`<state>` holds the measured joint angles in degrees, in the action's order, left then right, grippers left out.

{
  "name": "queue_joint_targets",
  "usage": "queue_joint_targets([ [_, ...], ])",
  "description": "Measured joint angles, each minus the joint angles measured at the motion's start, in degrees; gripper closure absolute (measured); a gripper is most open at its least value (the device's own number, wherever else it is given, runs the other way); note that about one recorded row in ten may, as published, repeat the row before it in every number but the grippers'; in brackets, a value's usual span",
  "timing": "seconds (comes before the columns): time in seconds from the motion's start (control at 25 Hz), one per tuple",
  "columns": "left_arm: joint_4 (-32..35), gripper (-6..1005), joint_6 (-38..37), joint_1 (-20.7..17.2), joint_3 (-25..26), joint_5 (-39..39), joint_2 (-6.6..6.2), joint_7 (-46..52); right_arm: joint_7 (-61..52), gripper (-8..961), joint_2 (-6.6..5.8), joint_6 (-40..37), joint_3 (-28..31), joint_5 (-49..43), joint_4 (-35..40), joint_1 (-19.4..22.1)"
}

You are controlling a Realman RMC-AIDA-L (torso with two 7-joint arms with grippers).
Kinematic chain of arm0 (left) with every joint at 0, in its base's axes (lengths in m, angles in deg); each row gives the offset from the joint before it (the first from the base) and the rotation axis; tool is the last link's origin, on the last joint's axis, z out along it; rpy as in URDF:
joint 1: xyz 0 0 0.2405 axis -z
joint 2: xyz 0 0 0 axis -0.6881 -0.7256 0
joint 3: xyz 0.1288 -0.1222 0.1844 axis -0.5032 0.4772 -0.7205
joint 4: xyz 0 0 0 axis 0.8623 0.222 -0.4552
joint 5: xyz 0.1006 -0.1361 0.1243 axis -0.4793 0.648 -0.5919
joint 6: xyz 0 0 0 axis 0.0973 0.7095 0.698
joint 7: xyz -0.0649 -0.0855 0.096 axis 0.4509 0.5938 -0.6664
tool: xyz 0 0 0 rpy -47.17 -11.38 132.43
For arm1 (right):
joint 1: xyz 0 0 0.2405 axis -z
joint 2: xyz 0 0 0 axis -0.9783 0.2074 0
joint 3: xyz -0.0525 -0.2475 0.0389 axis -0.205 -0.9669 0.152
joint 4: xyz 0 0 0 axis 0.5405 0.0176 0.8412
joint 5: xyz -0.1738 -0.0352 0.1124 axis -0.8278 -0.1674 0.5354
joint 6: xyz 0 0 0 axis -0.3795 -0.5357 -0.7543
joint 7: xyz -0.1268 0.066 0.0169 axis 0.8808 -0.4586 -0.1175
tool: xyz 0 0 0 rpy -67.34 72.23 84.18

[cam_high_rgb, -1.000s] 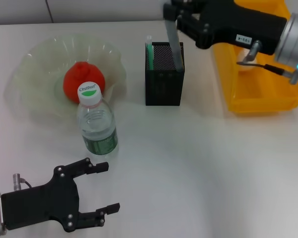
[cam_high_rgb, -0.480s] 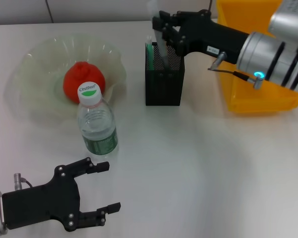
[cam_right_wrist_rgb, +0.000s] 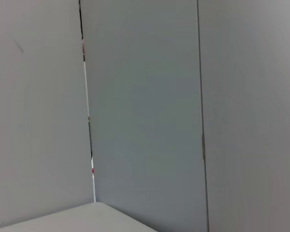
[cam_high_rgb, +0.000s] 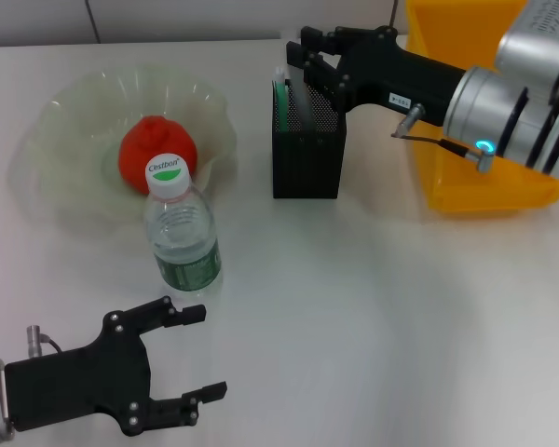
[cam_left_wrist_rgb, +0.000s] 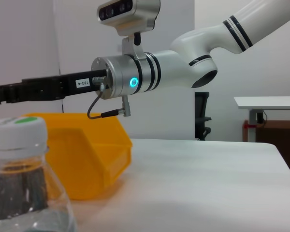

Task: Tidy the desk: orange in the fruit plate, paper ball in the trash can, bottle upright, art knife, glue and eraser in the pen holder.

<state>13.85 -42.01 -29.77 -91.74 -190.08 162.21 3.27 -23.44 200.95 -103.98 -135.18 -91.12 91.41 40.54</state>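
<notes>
The left claw point(cam_high_rgb: 191, 358) hovers low over the white tabletop point(cam_high_rgb: 373, 317), black fingers spread and holding nothing. Beyond it the clear plastic bottle point(cam_high_rgb: 181, 233) stands upright, long axis vertical, cap up. The orange point(cam_high_rgb: 154, 149) sits in the ruffled green glass fruit plate point(cam_high_rgb: 65, 121). Rightward, the right claw point(cam_high_rgb: 307, 58) hovers over the black mesh pen holder point(cam_high_rgb: 307, 154), fingers nearly closed; the holder's contents are hard to make out. The yellow trash can point(cam_high_rgb: 466, 177) is partly hidden.

Bright even light, soft shadows; bottle point(cam_left_wrist_rgb: 24, 179) blurred close to lens.
</notes>
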Motion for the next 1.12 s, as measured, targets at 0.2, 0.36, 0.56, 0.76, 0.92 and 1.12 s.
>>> queue_joint_targets([
  [0.2,0.16,184,-0.3,0.0,0.0,-0.56,0.0,0.0,-1.73,739,-0.17,-4.64,-0.43,-0.21,6.76,6.79],
  [0.36,0.35,184,-0.46,-0.07,0.0,-0.61,0.0,0.0,-8.66,555,-0.47,-13.45,-0.44,-2.67,16.21,15.63],
  [0.56,0.53,184,-0.87,-0.1,0.0,-0.65,-0.09,0.26,-13.11,391,-0.58,-27.76,2.54,-14.64,27.43,26.95],
  [0.76,0.55,184,-1.22,-0.11,0.01,-0.66,-0.25,0.42,-12.11,195,-0.62,-40.89,10.79,-28.79,27.8,30.17],
  [0.92,0.54,184,-1.27,-0.29,0.0,-0.67,-0.27,0.53,-6.55,137,-0.64,-44.97,13.95,-35.3,22.51,29.87],
  [1.12,0.53,184,-2.14,-0.43,0.0,-0.66,-0.31,0.59,-2.31,110,-0.62,-44.47,14.09,-35.67,17.86,29.26],
])
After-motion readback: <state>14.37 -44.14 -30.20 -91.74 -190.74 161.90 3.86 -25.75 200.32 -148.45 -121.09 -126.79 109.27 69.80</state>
